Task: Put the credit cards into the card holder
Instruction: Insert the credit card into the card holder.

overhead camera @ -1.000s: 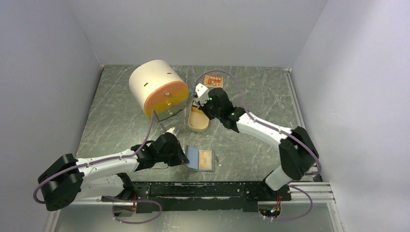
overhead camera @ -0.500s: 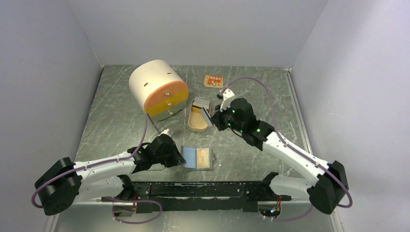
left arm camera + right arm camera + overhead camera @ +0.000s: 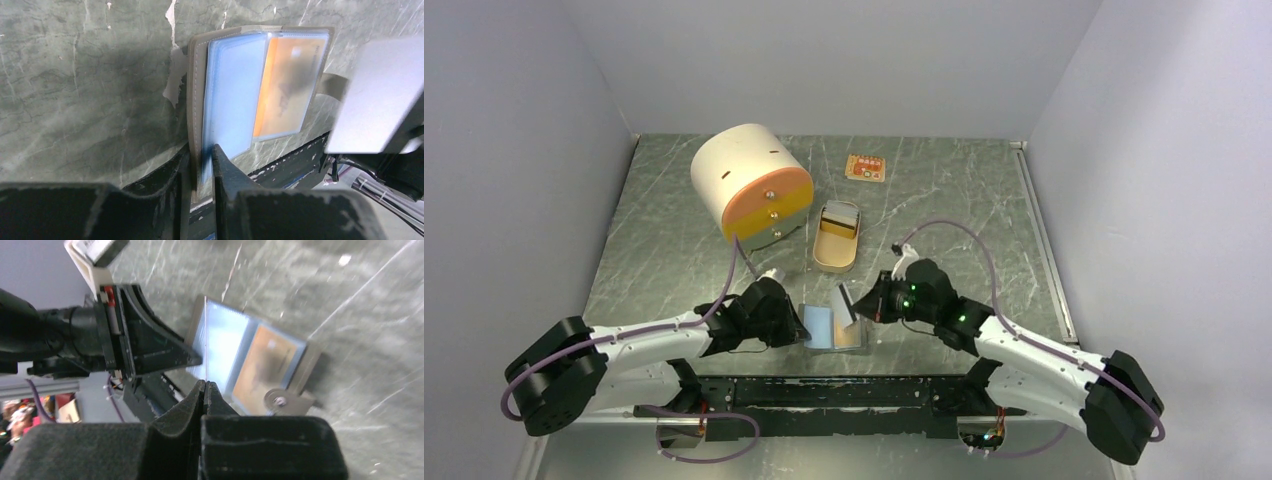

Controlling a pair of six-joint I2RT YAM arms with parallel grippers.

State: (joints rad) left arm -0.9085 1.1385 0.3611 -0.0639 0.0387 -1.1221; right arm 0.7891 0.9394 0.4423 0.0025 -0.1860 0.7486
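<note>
The worktop (image 3: 984, 200) carries the open card holder (image 3: 821, 327) at its near edge, spine pointing away from the bases. The gold-orange card (image 3: 854, 338) sits in its right pocket. The blue-grey card (image 3: 845, 302) hangs tilted, edge-down, just above, pinched in the right pincer (image 3: 862, 306). The blue pocket, apparently free, lies just left of it. The left pincer (image 3: 798, 326) is clamped narrow on the holder's left cover.
</note>
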